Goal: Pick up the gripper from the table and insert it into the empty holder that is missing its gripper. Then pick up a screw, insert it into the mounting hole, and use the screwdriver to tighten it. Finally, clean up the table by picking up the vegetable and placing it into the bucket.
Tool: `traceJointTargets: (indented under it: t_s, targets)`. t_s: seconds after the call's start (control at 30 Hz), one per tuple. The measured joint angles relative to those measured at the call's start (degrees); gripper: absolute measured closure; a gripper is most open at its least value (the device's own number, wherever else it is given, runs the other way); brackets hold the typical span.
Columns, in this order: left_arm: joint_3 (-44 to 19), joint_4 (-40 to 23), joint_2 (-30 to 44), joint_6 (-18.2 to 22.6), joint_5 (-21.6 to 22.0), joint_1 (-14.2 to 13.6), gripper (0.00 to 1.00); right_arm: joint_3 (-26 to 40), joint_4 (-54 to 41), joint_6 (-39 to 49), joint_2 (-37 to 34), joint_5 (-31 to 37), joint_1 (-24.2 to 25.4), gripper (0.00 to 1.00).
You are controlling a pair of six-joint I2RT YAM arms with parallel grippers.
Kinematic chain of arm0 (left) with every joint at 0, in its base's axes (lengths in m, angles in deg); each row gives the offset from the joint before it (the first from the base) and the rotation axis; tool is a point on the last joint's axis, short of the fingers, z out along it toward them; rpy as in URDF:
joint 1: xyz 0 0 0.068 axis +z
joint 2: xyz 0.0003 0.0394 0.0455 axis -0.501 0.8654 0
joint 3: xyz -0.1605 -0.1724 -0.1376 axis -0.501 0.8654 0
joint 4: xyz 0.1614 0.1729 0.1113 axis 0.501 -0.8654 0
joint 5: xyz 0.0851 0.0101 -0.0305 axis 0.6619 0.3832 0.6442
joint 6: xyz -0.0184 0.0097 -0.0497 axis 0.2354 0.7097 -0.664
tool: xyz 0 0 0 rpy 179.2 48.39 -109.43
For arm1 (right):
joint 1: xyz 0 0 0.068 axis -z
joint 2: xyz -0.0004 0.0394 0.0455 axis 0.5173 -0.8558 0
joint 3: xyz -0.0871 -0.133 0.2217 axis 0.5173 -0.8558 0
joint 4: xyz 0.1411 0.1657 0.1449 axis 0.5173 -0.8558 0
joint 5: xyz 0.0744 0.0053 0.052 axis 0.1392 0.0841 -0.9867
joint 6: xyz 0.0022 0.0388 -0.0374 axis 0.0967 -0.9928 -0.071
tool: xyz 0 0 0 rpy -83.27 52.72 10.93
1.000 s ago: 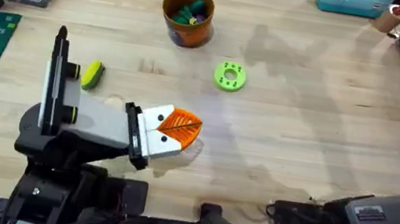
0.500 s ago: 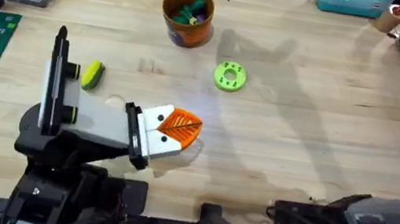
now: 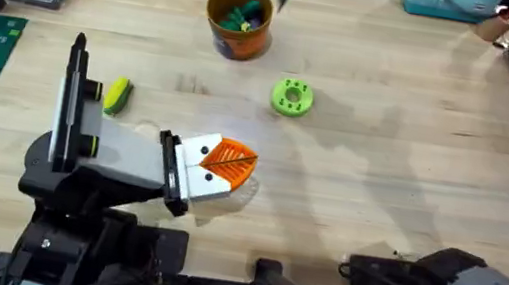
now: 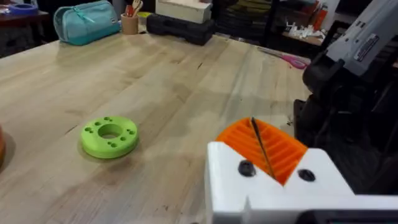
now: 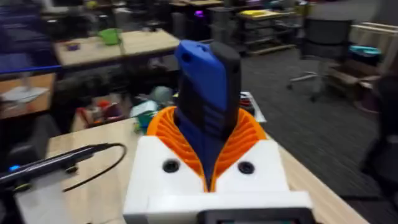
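So the screwdriver (image 5: 208,93) is clamped upright in the right gripper (image 5: 211,158), up over the table's far edge near the bucket (image 3: 238,21); the holder (image 3: 121,158) sits out near the middle of the table (left gripper (image 4: 264,162) pressed together, empty, low over the table

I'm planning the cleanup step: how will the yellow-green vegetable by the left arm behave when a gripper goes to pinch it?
The vegetable looks small, so probably light. Its rounded oblong shape suggests it may roll or skid if nudged on the smooth table. It lies right beside the left arm, so the fingers likely have little room on that side.
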Motion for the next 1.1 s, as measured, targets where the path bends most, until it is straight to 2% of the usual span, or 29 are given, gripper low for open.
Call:
traceJointTargets:
  t_s: [0.2, 0.37, 0.53, 1.1]
  targets:
    - [0.0, 0.0, 0.0, 0.0, 0.0, 0.0, 0.984, -4.4, 8.8, -4.9, -2.8, -11.6, -0.9, 0.975]
    - [0.0, 0.0, 0.0, 0.0, 0.0, 0.0, 0.984, -4.6, 9.4, -6.4, -3.3, -16.0, -4.4, 0.975]
    - [0.0, 0.0, 0.0, 0.0, 0.0, 0.0, 0.984, -4.6, 9.7, -6.6, -3.3, -18.4, -7.6, 0.975]
    - [0.0, 0.0, 0.0, 0.0, 0.0, 0.0, 0.984, -4.6, 10.2, -4.1, -3.3, -19.9, -12.4, 0.975]
